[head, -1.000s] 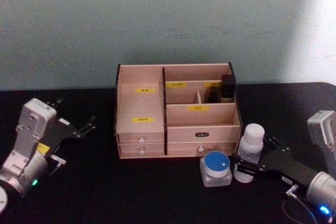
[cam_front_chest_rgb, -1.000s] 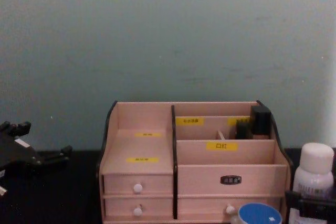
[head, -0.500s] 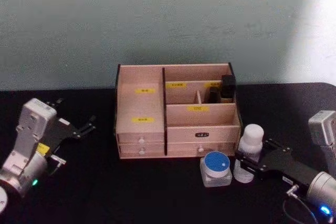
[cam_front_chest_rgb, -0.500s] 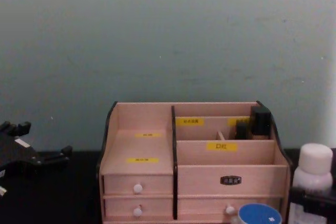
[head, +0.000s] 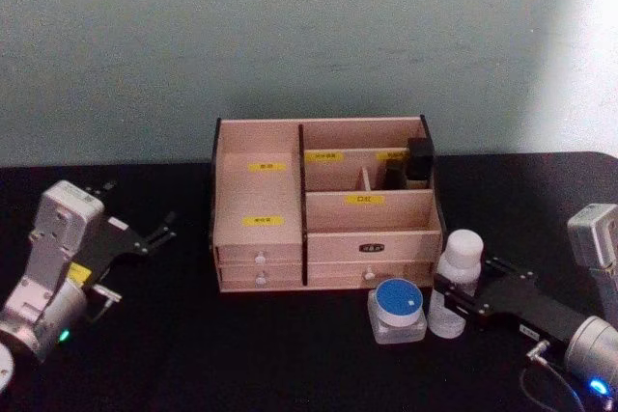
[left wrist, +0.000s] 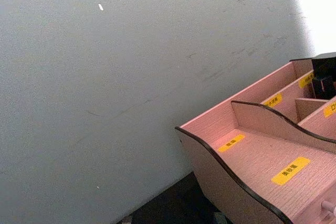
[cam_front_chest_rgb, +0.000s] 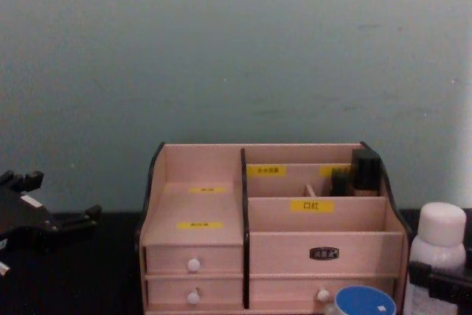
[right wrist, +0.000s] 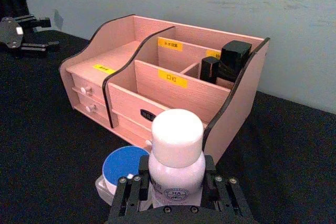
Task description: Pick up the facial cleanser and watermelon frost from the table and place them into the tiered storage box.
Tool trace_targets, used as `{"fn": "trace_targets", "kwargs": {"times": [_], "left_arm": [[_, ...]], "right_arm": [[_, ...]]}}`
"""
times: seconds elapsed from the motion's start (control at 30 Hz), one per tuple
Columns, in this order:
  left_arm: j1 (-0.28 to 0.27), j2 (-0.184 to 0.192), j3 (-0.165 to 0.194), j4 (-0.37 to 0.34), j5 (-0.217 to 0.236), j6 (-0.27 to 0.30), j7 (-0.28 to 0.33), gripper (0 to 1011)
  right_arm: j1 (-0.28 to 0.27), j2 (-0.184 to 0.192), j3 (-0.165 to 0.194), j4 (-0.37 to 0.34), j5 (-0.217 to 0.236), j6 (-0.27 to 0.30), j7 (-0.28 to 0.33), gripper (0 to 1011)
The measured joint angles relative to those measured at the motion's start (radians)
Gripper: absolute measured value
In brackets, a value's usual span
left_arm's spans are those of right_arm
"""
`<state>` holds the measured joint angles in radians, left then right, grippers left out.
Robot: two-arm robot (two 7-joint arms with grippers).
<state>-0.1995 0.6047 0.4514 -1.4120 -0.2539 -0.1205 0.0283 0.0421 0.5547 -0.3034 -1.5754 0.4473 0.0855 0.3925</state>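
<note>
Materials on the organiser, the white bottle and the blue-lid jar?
Tiered storage box: light wood or plywood, matt, grain visible, dark cut edges. White bottle, between the right gripper fingers: likely opaque plastic, smooth with a slight sheen, printed label. Blue-lidded jar: pale translucent body, plastic or glass, cannot tell; lid looks like matt blue plastic. Left gripper idle, off to the left.

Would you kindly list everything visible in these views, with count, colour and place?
light wooden tiered storage box: one, pale wood, dark edges, yellow labels; table centre.
white plastic bottle: one, white; by the box's front right corner.
blue-lidded clear jar: one; in front of the box, beside the bottle.
black containers: two; box's back right compartment.
table: one, black.
wall: one, grey-green; behind.
left gripper: open; left of the box.
right gripper: shut on the bottle.
</note>
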Motion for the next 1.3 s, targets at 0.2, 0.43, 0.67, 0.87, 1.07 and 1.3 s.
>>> {"fn": "trace_targets", "kwargs": {"times": [0.2,0.43,0.67,0.87,1.07,1.3], "left_arm": [[0.0,0.0,0.0,0.0,0.0,0.0,0.0,1001],[0.0,0.0,0.0,0.0,0.0,0.0,0.0,1001],[0.0,0.0,0.0,0.0,0.0,0.0,0.0,1001],[0.0,0.0,0.0,0.0,0.0,0.0,0.0,1002],[0.0,0.0,0.0,0.0,0.0,0.0,0.0,1001],[0.0,0.0,0.0,0.0,0.0,0.0,0.0,1001]], "right_arm": [[-0.014,0.005,0.012,-0.019,0.007,-0.005,0.01,592],[-0.056,0.034,0.052,-0.095,0.046,-0.002,0.034,592],[-0.076,0.067,0.093,-0.183,0.093,0.019,0.039,592],[-0.038,0.073,0.093,-0.201,0.104,0.035,0.037,592],[0.065,0.049,0.052,-0.158,0.103,0.063,0.033,592],[0.194,-0.002,-0.006,-0.073,0.077,0.083,0.026,592]]}}
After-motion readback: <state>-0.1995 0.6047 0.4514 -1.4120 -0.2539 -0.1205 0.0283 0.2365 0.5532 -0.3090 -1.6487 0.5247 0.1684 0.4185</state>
